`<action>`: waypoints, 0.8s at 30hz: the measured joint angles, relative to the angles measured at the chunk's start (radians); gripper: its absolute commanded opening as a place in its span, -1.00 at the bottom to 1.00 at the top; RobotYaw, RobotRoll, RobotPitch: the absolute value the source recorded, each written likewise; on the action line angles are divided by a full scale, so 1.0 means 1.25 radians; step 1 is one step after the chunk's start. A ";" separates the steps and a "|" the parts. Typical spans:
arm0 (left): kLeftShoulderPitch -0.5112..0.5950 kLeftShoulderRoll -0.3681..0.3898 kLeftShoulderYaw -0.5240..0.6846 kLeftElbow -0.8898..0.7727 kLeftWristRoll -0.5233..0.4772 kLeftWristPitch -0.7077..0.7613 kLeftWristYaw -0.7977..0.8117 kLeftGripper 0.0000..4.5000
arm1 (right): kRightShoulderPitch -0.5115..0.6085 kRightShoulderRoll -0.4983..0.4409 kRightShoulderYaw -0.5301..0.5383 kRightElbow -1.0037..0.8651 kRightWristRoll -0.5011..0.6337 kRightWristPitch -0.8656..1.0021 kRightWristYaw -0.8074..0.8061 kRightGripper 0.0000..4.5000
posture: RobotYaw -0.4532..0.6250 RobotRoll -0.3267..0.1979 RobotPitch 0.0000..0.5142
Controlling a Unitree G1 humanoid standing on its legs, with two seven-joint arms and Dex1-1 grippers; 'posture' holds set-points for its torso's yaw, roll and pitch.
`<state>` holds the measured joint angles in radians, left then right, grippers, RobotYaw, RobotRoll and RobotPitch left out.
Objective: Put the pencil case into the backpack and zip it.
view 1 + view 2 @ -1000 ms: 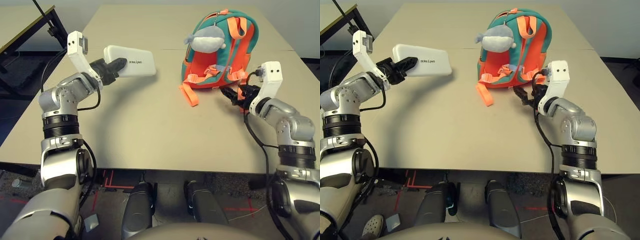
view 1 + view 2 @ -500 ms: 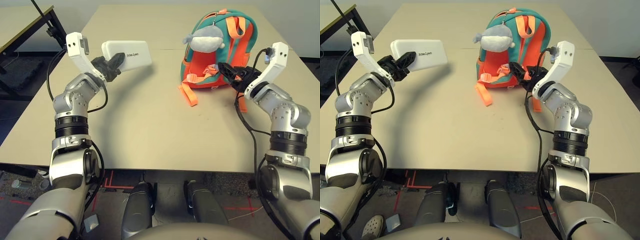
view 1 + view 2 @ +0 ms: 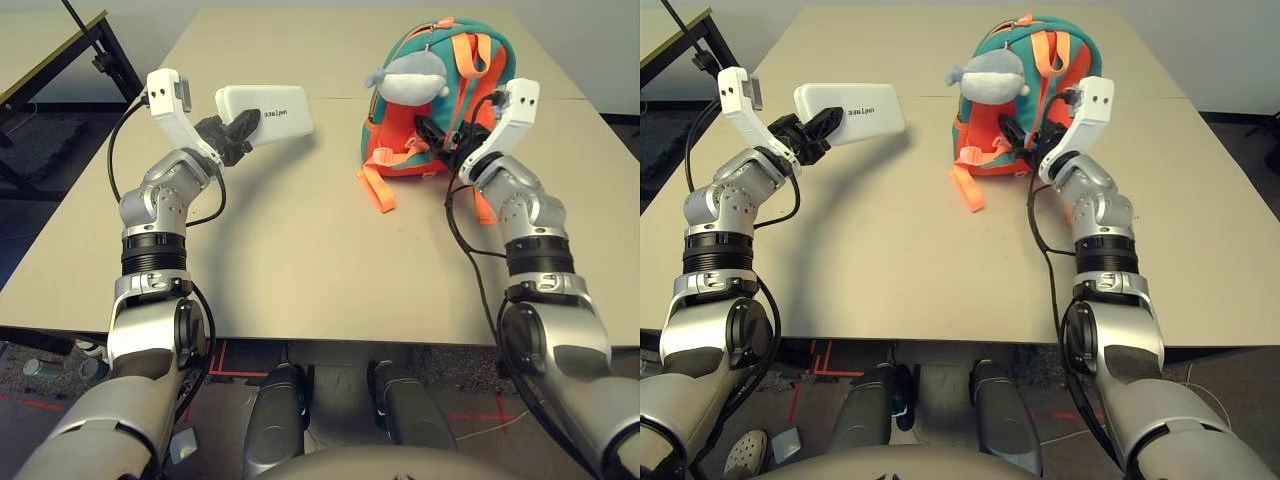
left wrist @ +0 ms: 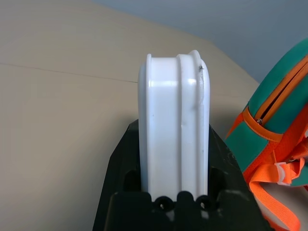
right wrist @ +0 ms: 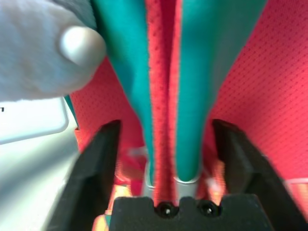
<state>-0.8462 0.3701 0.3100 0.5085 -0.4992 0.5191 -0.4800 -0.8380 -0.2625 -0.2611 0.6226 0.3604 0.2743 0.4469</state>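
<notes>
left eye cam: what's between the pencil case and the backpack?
Bare tabletop between the pencil case and the backpack, seen in the left eye view.

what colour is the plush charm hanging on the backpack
Grey-blue on top with a white underside; the plush charm shows best in the left eye view.

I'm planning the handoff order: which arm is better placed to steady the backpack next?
Probably the right. Its black gripper is at the orange-and-teal fabric backpack, jaws apart around a teal-edged strip, while the left gripper is clamped on the flat white hard pencil case.
</notes>
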 measured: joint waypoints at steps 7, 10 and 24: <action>0.001 -0.004 -0.006 0.000 0.001 0.000 0.000 -0.42 | 0.000 -0.003 0.009 0.004 -0.003 -0.017 0.006 -0.75 | -0.41 0.25 -0.58; 0.001 -0.008 -0.012 0.000 0.003 -0.004 0.000 -0.42 | 0.000 -0.004 0.011 0.004 -0.008 -0.019 0.008 -0.75 | -0.43 0.25 -0.59; 0.000 -0.031 -0.016 0.016 0.013 -0.022 -0.004 -0.43 | 0.155 -0.083 0.060 -0.378 0.028 0.181 0.050 -0.75 | -0.46 0.25 -0.57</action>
<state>-0.8458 0.3311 0.2906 0.5289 -0.4835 0.4921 -0.4847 -0.6443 -0.3659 -0.1863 0.1500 0.3954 0.5001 0.5092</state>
